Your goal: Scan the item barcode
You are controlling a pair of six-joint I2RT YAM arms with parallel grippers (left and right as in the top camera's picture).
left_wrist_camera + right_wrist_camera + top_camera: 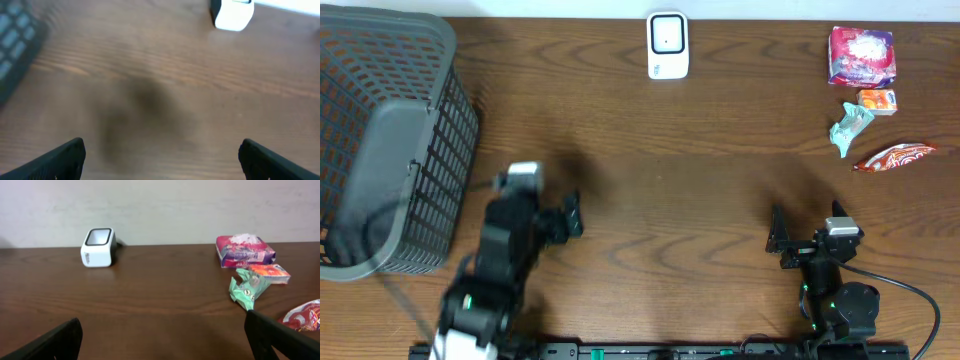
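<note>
Overhead shows 4 small packaged items bunched at the far right of the worktop (700,150): a pink-and-purple packet (862,55), a small orange box (877,101) just beside it, a crumpled green wrapper (849,128) touching or nearly touching the box, and a red-and-white sachet (892,157) nearest the robot. The white scanner (668,45) stands at the far edge near the middle, well apart from the items, and a grey mesh basket (390,140) fills the far left. The main risk, as I judge it, is the crowding: the items lie so close that fingers closing on 1 could nudge or drag a neighbour, and the thin sachet and crumpled wrapper may slip or fold instead of lifting cleanly. A second risk is the barcode itself; none is visible from any view, so an item could reach the scanner with its code facing away. The left arm is blurred in the overhead and left wrist views, which suggests motion, and it sits close to the basket, so a wide swing could clip it. The left gripper (162,157) has its fingers spread wide with only bare worktop between them, holding and touching nothing. The right gripper (165,340) likewise has its fingers fully apart and empty, near the front edge, facing the items but well short of them.
</note>
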